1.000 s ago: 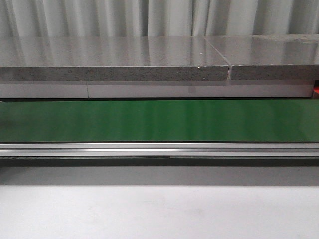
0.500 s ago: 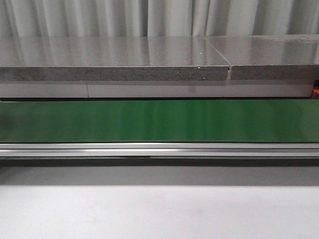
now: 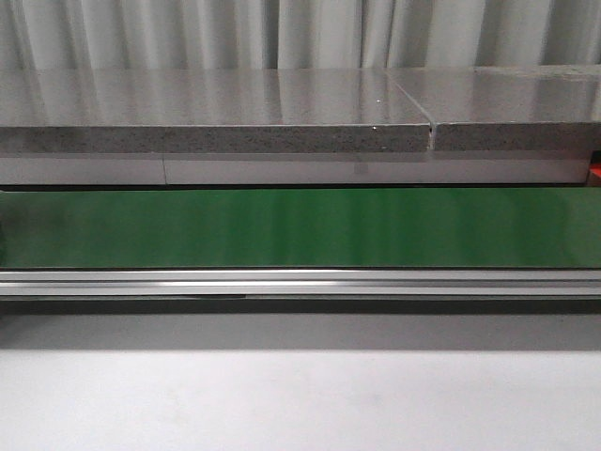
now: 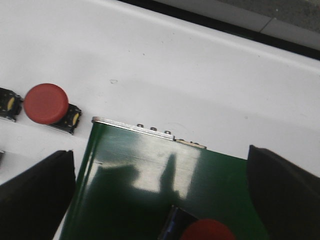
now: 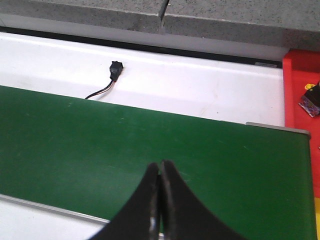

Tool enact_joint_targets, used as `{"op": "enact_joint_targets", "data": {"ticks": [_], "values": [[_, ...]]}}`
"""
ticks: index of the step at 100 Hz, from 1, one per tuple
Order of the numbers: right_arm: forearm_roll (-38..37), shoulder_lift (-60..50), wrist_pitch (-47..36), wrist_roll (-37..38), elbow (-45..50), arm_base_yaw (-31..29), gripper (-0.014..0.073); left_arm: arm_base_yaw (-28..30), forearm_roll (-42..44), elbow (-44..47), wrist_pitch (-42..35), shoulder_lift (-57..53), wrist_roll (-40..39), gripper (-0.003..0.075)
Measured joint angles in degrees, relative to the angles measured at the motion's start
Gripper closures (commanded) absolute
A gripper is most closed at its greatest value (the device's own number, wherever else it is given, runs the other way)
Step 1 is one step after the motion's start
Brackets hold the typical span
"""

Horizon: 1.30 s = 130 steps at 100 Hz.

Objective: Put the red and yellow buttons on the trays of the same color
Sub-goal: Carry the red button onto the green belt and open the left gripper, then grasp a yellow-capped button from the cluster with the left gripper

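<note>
In the left wrist view a red button [image 4: 207,231] on a black base lies on the green belt [image 4: 140,190], low between the fingers of my open left gripper [image 4: 159,151]. A second red button [image 4: 46,103] rests on the white surface beside the belt's end, outside the fingers. Another black base [image 4: 7,103] next to it is cut off by the frame edge. My right gripper [image 5: 160,167] is shut and empty above the green belt [image 5: 100,135]. A red tray [image 5: 300,80] lies beyond the belt's end. No yellow button is in view, and only the edge of a yellow tray is.
A small dark part [image 5: 311,102] lies on the red tray. A black connector with a wire [image 5: 115,67] sits on the white surface behind the belt. The front view shows the belt [image 3: 300,227], its metal rail [image 3: 300,282] and grey slabs [image 3: 216,122] behind.
</note>
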Motion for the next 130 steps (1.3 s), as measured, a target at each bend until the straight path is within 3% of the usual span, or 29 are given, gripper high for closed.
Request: {"op": "enact_joint_targets", "data": {"ticks": [62, 130], "values": [[0.00, 0.00, 0.06, 0.00, 0.00, 0.00, 0.0660, 20.08, 3.65, 0.02, 2.41, 4.19, 0.05, 0.0048], [0.00, 0.00, 0.06, 0.00, 0.00, 0.00, 0.0660, 21.21, 3.65, -0.11, -5.18, 16.27, 0.05, 0.0048]]}}
